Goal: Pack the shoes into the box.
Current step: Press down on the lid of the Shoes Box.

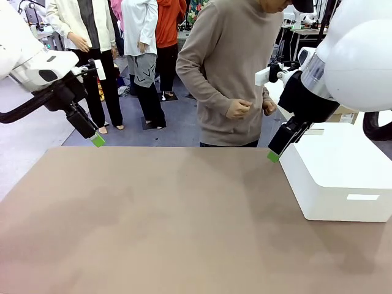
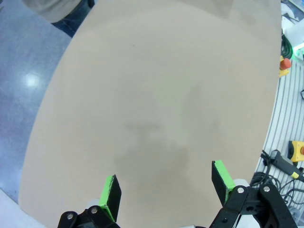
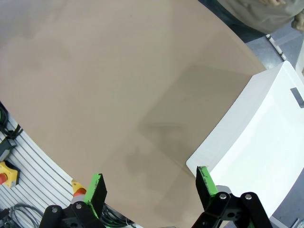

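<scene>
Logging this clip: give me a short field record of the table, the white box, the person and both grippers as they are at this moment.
table: brown top, bare across the middle
white box: on the table's right side, open
person: standing at the far edge, hands held at the waist, holding nothing
left gripper: open, raised above the table, holding nothing
right gripper: open, raised near the white box's corner, holding nothing

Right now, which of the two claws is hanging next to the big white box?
The right gripper, on the picture's right in the front view. Its green tip hangs just off the white box's near corner, while the left gripper hangs over the table's far left edge.
</scene>
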### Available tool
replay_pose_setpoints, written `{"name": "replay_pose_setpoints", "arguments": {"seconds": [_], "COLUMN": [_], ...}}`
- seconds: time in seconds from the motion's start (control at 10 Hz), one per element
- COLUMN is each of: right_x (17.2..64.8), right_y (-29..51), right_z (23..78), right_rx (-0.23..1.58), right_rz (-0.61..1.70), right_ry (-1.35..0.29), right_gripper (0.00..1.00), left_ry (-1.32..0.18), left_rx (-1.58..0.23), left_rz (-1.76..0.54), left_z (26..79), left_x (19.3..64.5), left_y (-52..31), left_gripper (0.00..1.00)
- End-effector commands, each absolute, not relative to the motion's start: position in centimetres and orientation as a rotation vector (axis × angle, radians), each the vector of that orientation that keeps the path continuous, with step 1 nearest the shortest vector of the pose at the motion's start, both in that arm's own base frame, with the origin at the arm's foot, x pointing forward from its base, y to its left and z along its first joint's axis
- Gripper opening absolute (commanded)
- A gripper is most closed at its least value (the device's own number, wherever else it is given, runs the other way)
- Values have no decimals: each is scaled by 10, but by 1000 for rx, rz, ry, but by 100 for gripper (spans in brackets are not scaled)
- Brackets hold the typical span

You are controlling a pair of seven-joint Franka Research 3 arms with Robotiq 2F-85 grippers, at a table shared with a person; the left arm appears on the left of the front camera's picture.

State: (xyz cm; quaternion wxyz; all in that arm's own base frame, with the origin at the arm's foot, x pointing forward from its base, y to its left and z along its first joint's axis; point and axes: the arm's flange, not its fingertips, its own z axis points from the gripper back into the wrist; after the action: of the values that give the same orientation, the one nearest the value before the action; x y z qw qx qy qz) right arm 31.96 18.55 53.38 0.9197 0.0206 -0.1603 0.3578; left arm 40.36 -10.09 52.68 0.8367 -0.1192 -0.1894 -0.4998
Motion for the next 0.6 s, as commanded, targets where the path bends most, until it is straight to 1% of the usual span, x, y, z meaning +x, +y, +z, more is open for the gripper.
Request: {"name": "replay_pose_setpoints", "arguments": {"seconds": [0.0,0.5], "right_x": [321,321], "right_y": [186,186], "right_z": [537,537], "right_rx": [36,36], "right_rz": [732,732], "right_ry": [-325,-325], "right_gripper": [100,100], "left_ry": [-401,-401], "left_rx": [-238,-238], "left_rz": [-1057,-1057], "left_z": [526,526], "left_x": [403,403], "left_y": [-99,-99], "left_gripper": [100,100]}}
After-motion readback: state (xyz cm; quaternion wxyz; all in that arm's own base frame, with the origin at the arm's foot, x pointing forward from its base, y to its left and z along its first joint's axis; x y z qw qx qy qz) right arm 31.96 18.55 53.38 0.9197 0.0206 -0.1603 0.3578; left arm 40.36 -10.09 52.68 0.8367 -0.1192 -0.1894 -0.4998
